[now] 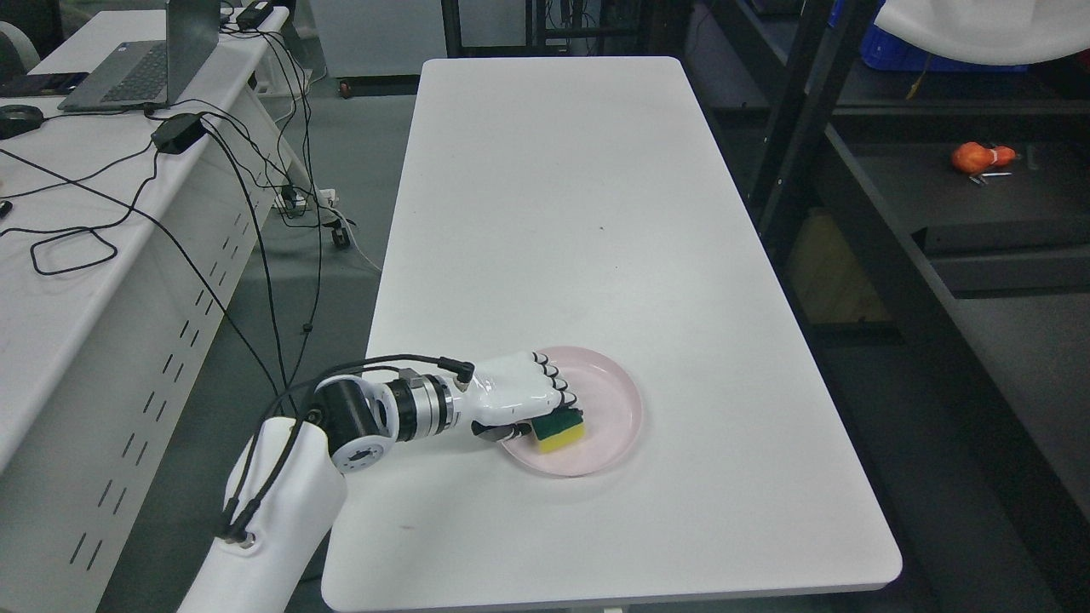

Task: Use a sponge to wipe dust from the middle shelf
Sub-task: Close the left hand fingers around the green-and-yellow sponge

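A yellow sponge with a green scouring top lies in a shallow pink plate near the front left of the white table. My left hand reaches over the plate's left rim, its white fingers curled over the sponge and the thumb below it, so it is shut on the sponge. The sponge still sits low in the plate. A dark metal shelf rack stands along the right side of the table. No right arm shows.
An orange object lies on a dark shelf at the right. To the left stands a white desk with a laptop, a power brick and trailing black cables. A floor gap separates the desk from the table.
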{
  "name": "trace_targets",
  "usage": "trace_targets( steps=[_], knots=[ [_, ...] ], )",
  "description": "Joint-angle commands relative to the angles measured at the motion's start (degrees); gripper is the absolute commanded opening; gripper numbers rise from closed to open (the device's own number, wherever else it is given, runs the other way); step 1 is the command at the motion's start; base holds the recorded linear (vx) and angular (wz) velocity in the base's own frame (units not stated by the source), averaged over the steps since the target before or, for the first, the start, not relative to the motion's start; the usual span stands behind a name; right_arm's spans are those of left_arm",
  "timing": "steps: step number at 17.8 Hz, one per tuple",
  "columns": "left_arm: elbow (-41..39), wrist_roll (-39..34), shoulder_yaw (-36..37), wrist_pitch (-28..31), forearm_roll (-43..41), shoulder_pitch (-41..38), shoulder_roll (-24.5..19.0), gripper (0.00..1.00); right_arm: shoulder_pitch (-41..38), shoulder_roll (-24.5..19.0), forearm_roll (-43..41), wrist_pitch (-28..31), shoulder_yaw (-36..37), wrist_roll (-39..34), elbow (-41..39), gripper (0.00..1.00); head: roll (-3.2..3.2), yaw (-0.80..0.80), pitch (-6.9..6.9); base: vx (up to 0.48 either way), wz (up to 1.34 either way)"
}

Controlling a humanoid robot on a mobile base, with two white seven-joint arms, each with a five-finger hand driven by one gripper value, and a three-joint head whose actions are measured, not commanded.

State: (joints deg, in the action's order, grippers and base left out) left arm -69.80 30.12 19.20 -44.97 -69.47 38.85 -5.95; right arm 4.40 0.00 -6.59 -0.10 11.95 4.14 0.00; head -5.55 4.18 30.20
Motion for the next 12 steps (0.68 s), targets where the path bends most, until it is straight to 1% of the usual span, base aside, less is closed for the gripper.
trace_targets(
  steps=[1, 2, 5, 7, 8, 10, 12],
  knots=[
    [1.4, 0.6, -0.6, 0.0, 0.6, -0.1, 0.2, 0.53, 0.0, 1.0, 0.0, 4.1, 0.0, 0.0, -1.0, 1.0, 0.0, 0.0, 0.0, 0.0, 0.0],
    [1.4, 0.6, -1.3, 0.0, 0.7, -0.1, 0.2, 0.49, 0.0, 1.0, 0.0, 4.1, 0.0, 0.1, -1.0, 1.0, 0.0, 0.0, 0.0, 0.0, 0.0],
    [1.3, 0.7, -4.5, 0.0, 1.0, 0.1, 0.3, 0.31, 0.0, 1.0, 0.0, 4.2, 0.0, 0.0, -1.0, 1.0, 0.0, 0.0, 0.0, 0.0, 0.0],
    [1.3, 0.7, -6.7, 0.0, 1.2, 0.2, 0.3, 0.22, 0.0, 1.0, 0.0, 4.2, 0.0, 0.0, -1.0, 1.0, 0.0, 0.0, 0.0, 0.0, 0.0],
    [1.1, 0.8, -7.8, 0.0, 2.1, 0.3, 0.3, 0.16, 0.0, 1.0, 0.0, 4.1, 0.0, 0.0, -1.0, 1.0, 0.0, 0.0, 0.0, 0.0, 0.0],
    [0.8, 1.0, -9.7, 0.0, 4.9, 1.2, 0.2, 0.08, 0.1, 1.0, 0.0, 4.2, 0.0, 0.0, -1.0, 1.0, 0.0, 0.0, 0.0, 0.0, 0.0],
    [0.0, 1.3, -12.0, 0.0, 7.2, 2.4, -0.5, 0.06, 0.0, 1.0, 0.0, 4.1, 0.0, 0.0, -1.0, 1.0, 0.0, 0.0, 0.0, 0.0, 0.0]
  ],
)
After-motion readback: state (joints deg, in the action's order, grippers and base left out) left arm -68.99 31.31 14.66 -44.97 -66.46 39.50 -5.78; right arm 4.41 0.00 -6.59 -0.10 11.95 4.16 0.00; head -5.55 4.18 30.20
